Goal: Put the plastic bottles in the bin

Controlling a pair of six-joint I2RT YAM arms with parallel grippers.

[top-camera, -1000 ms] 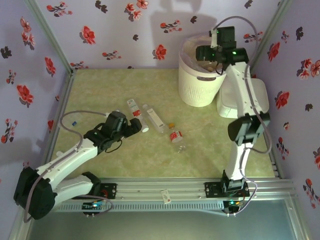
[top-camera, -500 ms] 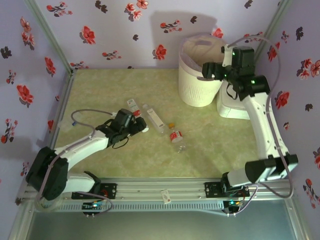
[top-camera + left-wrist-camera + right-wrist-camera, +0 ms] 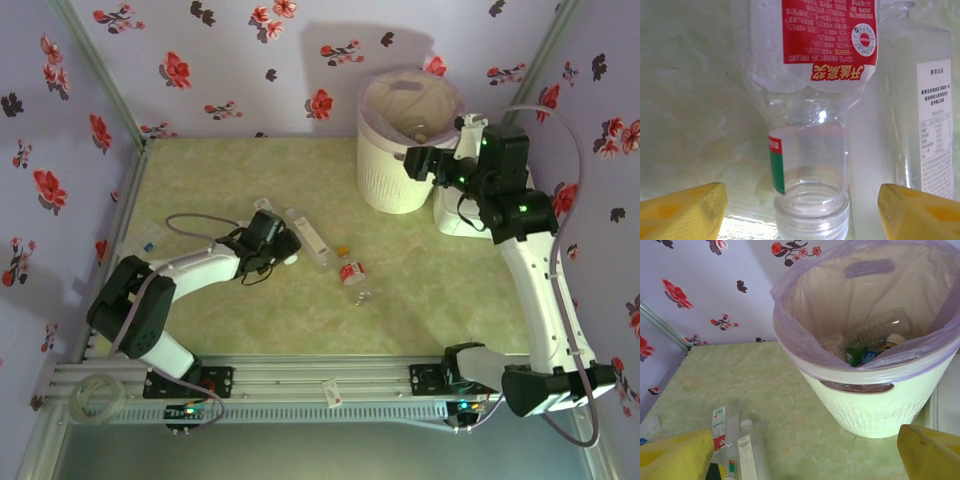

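two arms have both moved in the last second. the right gripper, which hung above the bin a second ago, has pulled back to the bin's right, nearer side. in its wrist view the fingers stand wide apart with nothing between them, so i judge its last load is dropped and that arm is free. the left gripper has meanwhile pushed farther out and to the right, and now sits over the near end of the red-label bottle. in the left wrist view its fingers are apart, one on each side of the bottle's neck, with a gap on both sides, so nothing is clamped yet. this looks like the start of the next pick.

the red-label bottle is clear, thin-walled and dented, lying flat on the table with its neck toward the gripper. a red wrap covers its body and a small green-and-white band sits near the neck. it looks empty and light, so it may roll or crumple under a squeeze. the white-label bottle lies just beside it on the right, close enough that a finger could catch it. a third bottle lies apart, nearer and to the right. the bin stands at the far right, its pale liner folded over the rim, with other bottles already at the bottom.
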